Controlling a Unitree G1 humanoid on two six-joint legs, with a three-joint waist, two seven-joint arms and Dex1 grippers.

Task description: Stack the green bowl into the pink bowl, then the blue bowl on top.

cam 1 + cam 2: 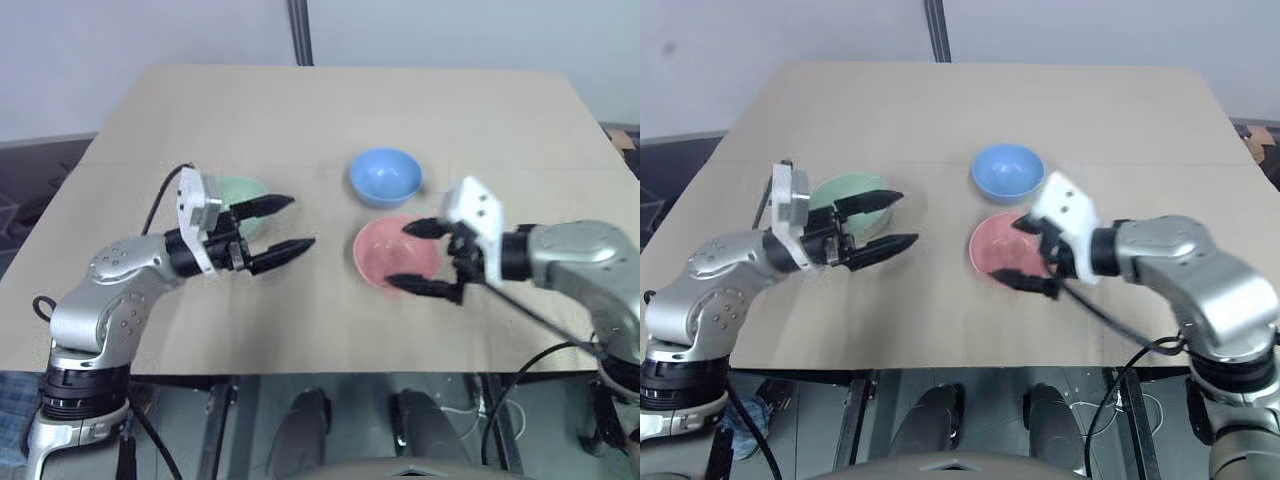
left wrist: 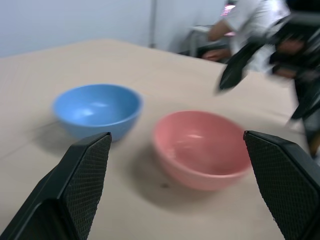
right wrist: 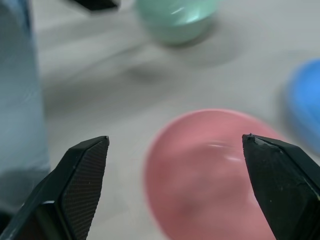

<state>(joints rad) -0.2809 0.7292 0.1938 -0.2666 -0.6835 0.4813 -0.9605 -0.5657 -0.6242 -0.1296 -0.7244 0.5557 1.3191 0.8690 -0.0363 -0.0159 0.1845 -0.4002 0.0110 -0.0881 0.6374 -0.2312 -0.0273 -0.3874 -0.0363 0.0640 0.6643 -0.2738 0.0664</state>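
Three bowls stand apart on the tan table (image 1: 300,110). The pale green bowl (image 1: 243,192) is at the left, the blue bowl (image 1: 385,177) sits further back in the middle, and the pink bowl (image 1: 378,250) is nearer the front. My left gripper (image 1: 298,222) is open and empty, its wrist over the green bowl and its fingers pointing right past the rim. My right gripper (image 1: 400,256) is open and empty, hovering over the pink bowl with one finger on each side. In the left wrist view the blue bowl (image 2: 97,107) and pink bowl (image 2: 200,147) lie ahead.
The table's front edge runs just below both arms, and its far half is bare wood. A dark pole (image 1: 300,30) rises behind the far edge. A person in white (image 2: 250,20) shows beyond the table in the left wrist view.
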